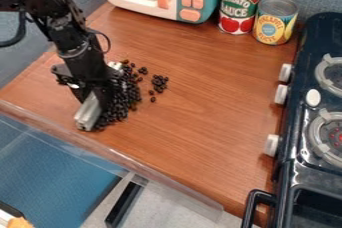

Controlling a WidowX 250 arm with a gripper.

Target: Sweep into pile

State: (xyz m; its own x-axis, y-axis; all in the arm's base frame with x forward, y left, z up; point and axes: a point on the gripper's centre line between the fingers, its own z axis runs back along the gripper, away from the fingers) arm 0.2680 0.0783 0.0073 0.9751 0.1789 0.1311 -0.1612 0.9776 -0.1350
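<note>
Fixed camera view. Black robot arm [71, 42] enters from the upper left; its black two-finger gripper [95, 92] hangs over the left part of the brown wood-grain bench [200, 122]. Fingers appear closed on the middle of a pale grey, elongated bar-like tool [87, 112], though the dark tips are hard to separate from the dark material behind them. The tool lies at a slant, one end toward the near edge of the bench, the other toward the back.

Small, round, dark brown-black beans [119, 103] lie heaped in an elongated band just beside the tool, on its right side in the view. A smaller loose cluster [159, 82] sits to the right of the band, apart from it, with two beans just below. A few more are scattered around the band's upper end.

Surroundings: toy microwave [206, 2], teal and white with orange buttons, at the back; to its right, a red-labelled metal can [239, 4] and a shorter yellow-labelled metal can [274, 22], both upright. Black toy stove [294, 137] with grey burner rings and whitish knobs along the right edge.
</note>
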